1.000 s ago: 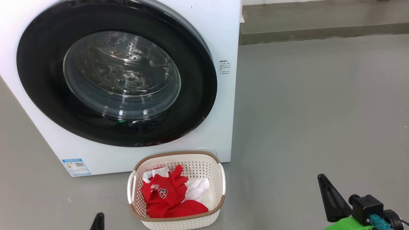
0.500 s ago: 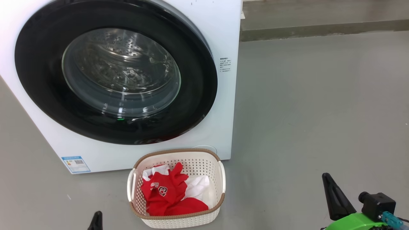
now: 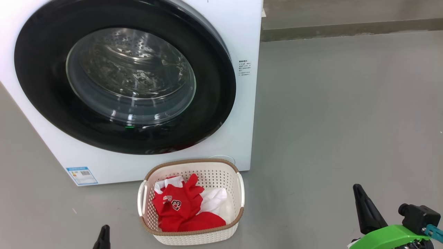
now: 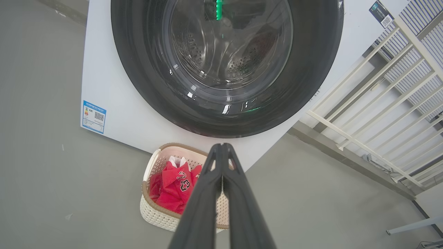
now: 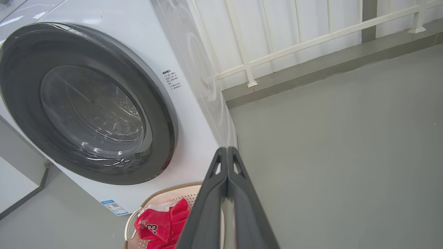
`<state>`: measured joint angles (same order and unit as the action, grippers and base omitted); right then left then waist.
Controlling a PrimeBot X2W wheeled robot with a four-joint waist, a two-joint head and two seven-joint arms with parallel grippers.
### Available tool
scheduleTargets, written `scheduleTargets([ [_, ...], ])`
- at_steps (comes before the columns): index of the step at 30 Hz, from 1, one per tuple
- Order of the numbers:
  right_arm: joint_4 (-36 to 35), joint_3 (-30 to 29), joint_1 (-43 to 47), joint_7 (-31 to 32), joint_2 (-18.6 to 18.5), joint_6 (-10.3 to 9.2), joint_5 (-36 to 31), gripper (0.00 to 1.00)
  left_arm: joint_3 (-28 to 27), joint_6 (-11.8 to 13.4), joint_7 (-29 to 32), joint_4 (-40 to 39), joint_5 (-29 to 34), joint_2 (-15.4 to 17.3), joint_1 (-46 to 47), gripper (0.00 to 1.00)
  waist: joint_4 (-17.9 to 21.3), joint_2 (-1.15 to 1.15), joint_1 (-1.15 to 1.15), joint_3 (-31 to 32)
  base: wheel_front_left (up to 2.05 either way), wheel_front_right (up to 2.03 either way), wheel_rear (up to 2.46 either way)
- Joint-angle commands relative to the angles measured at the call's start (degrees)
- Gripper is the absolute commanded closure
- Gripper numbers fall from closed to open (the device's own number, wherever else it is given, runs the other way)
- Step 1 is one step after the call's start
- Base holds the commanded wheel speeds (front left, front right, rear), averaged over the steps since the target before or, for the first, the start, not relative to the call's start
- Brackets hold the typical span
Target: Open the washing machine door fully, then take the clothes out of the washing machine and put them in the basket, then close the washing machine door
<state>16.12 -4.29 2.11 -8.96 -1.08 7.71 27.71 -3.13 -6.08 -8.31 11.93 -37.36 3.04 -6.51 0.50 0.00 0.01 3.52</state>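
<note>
The white washing machine (image 3: pixel 244 34) stands at the upper left with its round black-rimmed door (image 3: pixel 41 86) flat against the front, closed. Through the glass the steel drum looks bare. On the floor in front sits the cream basket (image 3: pixel 193 238), holding the clothes (image 3: pixel 180 211): a red jersey and a white garment. My left gripper (image 3: pixel 103 231) peeks in at the bottom edge, left of the basket, fingers pressed together (image 4: pixel 221 149). My right gripper (image 3: pixel 358 190) is low at the right, well clear of the basket, also shut (image 5: pixel 226 152) with nothing held.
Grey floor (image 3: pixel 328 121) spreads to the right of the machine. A low concrete kerb (image 3: pixel 346 29) runs along the back, with a white railing (image 5: pixel 311 34) above it. A blue label (image 3: pixel 81 175) sits low on the machine's front.
The whole head picture has shifted slightly, so the camera moved. The right gripper sits a little further right in the picture. Door, basket and clothes are unchanged.
</note>
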Motion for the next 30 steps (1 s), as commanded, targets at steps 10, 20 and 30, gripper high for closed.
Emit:
scheduleTargets([
  [10,-1.71,-0.3,-3.37,2.0,-0.85,-0.08,8.44,1.0,-1.2,-0.48,1.94,-0.7,-7.04,0.41,3.58,1.0,-0.06,0.0,-0.01,-0.44,0.0,0.0,0.0],
  [20,-1.76,-0.55,-4.0,3.72,-0.97,-0.1,15.61,1.0,-1.49,-0.6,3.59,-0.34,-13.15,0.34,4.75,1.0,-0.12,0.0,-0.01,-0.85,0.0,0.0,0.0],
  [30,-1.81,-0.8,-4.63,5.44,-1.09,-0.12,22.78,1.0,-1.78,-0.72,5.24,0.03,-19.26,0.26,5.92,1.0,-0.17,0.0,-0.01,-1.27,0.0,0.0,0.0],
])
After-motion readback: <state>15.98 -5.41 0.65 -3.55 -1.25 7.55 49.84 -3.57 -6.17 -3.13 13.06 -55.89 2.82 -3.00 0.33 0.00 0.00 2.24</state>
